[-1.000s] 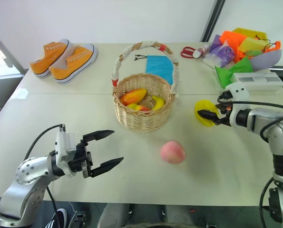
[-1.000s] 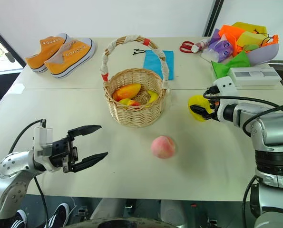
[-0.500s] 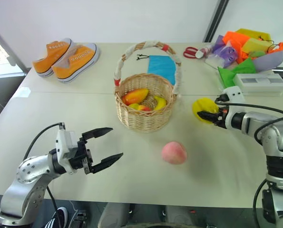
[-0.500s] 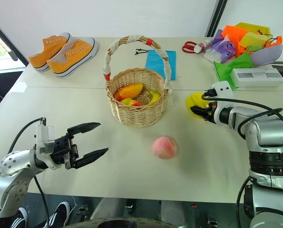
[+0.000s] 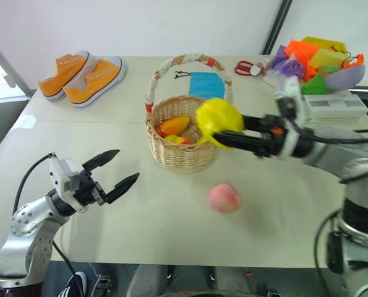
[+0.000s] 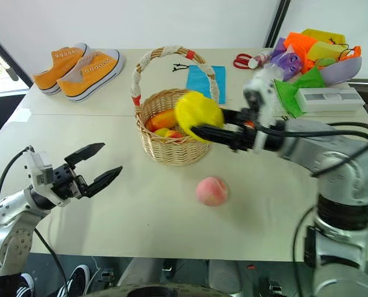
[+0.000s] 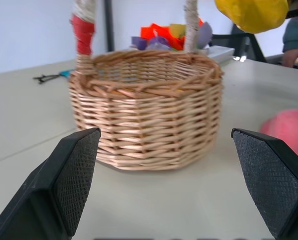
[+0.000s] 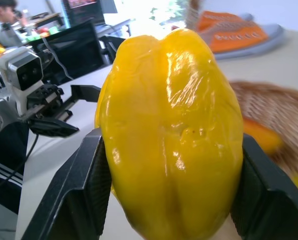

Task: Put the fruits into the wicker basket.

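Note:
The wicker basket (image 5: pixel 182 156) stands mid-table with an orange-red fruit (image 5: pixel 173 125) and yellow ones inside. My right gripper (image 5: pixel 216 131) is shut on the yellow star fruit (image 5: pixel 218 117) and holds it in the air over the basket's right rim. In the right wrist view the star fruit (image 8: pixel 174 135) sits between both fingers (image 8: pixel 83 190). The pink peach (image 5: pixel 224 198) lies on the table in front of the basket. Low at the left, my left gripper (image 5: pixel 119 168) is open and empty, pointing at the basket (image 7: pixel 149 115).
Orange sneakers (image 5: pixel 85 74) sit at the back left. A blue cloth (image 5: pixel 208 86) lies behind the basket, with red scissors (image 5: pixel 245 67) beyond it. A pile of colourful items (image 5: pixel 320 62) and a white box (image 5: pixel 332 105) fill the back right corner.
My right gripper closed on the star fruit and swung it up and to the left, from the table's right side to over the basket rim. My left gripper drifted left and turned slightly.

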You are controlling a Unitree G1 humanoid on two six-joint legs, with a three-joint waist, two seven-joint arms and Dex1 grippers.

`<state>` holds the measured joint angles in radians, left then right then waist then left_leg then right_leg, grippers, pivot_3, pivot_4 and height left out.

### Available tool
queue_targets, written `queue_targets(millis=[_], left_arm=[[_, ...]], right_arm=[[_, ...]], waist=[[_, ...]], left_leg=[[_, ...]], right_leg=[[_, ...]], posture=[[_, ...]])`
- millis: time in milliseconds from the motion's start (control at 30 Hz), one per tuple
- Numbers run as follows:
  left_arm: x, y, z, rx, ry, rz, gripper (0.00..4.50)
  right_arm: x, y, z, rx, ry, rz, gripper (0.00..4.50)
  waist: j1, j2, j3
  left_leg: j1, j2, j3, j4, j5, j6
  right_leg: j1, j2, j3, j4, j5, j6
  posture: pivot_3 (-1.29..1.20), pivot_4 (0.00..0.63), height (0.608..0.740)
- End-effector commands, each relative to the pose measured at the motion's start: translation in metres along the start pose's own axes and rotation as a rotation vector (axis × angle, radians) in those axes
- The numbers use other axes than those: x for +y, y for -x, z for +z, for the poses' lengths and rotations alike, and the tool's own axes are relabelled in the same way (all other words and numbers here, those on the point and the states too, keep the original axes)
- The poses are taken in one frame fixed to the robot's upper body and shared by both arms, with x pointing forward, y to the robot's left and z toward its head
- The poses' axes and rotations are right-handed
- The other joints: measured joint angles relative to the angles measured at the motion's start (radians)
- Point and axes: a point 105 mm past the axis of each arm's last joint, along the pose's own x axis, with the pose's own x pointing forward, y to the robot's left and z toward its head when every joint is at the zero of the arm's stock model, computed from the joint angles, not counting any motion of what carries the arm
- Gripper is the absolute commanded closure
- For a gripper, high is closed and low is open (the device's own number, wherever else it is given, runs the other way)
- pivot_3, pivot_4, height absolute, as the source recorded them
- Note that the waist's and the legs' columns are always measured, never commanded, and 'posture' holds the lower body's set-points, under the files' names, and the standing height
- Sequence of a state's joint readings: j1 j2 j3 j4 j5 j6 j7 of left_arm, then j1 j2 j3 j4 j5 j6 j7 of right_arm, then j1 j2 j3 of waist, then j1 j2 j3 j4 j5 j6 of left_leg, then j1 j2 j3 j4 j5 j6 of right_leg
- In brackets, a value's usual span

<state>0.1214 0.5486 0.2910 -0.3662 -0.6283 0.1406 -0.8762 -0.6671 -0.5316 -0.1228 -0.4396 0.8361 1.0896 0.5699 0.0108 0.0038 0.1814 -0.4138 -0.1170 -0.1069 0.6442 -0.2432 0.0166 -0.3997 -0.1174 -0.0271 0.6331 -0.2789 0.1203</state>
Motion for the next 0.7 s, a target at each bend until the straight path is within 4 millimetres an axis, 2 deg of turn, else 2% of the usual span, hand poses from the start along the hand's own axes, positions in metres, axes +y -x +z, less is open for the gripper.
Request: queue_targets(millis=[33, 200, 333, 433, 533, 600, 700], left_arm=[[0.001, 0.0, 0.007, -0.026, -0.033, 0.011, 0.0], [0.0, 0.003, 0.007, -0.022, -0.033, 0.016, 0.0], [-0.003, 0.003, 0.007, -0.023, -0.032, 0.009, 0.0], [-0.01, 0.003, 0.006, -0.015, -0.018, -0.021, 0.0], [-0.019, 0.003, 0.004, -0.006, 0.016, -0.067, 0.0], [-0.019, 0.002, 0.004, -0.013, 0.033, -0.074, 0.0], [-0.017, -0.002, 0.001, -0.011, 0.025, -0.081, 0.0]], right_arm=[[-0.01, -0.019, 0.003, -0.032, 0.058, -0.089, 2.02], [-0.017, -0.037, -0.005, -0.035, 0.094, -0.137, 2.02], [-0.022, -0.04, -0.01, -0.027, 0.11, -0.16, 0.14], [-0.019, -0.035, 0.0, -0.077, 0.112, -0.135, 0.06], [-0.01, -0.017, 0.014, -0.13, 0.117, -0.056, 0.06], [-0.027, -0.007, 0.014, -0.108, 0.123, -0.127, 0.06], [-0.028, -0.018, 0.005, -0.071, 0.143, -0.139, 0.06]], waist=[[0.005, 0.0, 0.0], [0.0, -0.001, 0.0], [-0.004, -0.001, 0.0], [-0.006, 0.0, 0.0], [-0.005, 0.0, 0.0], [0.0, 0.0, 0.0], [-0.001, -0.001, 0.0]], left_leg=[[-0.001, -0.001, 0.0, 0.0, 0.0, 0.0], [-0.004, -0.003, -0.001, 0.0, 0.003, -0.004], [-0.004, -0.002, -0.001, -0.001, 0.003, -0.005], [-0.004, -0.002, -0.001, -0.001, 0.003, -0.005], [-0.004, -0.002, -0.001, 0.0, 0.003, -0.005], [-0.004, -0.002, -0.001, 0.0, 0.002, -0.002], [-0.004, -0.002, -0.001, 0.0, 0.001, -0.001]], right_leg=[[0.0, 0.0, 0.0, 0.0, 0.0, 0.0], [-0.003, -0.001, 0.001, 0.0, 0.001, 0.002], [-0.005, 0.0, 0.001, 0.001, 0.001, 0.002], [-0.005, 0.0, 0.001, 0.001, 0.001, 0.002], [-0.005, 0.0, 0.001, 0.001, 0.001, 0.002], [-0.005, 0.0, 0.001, 0.001, 0.001, 0.002], [-0.004, 0.0, 0.001, 0.001, 0.001, 0.002]], posture=[[0.0, 0.15, 0.74], [0.0, 0.15, 0.74], [0.0, 0.15, 0.74], [0.0, 0.15, 0.74], [0.0, 0.15, 0.74], [0.0, 0.15, 0.74], [0.0, 0.15, 0.74]])
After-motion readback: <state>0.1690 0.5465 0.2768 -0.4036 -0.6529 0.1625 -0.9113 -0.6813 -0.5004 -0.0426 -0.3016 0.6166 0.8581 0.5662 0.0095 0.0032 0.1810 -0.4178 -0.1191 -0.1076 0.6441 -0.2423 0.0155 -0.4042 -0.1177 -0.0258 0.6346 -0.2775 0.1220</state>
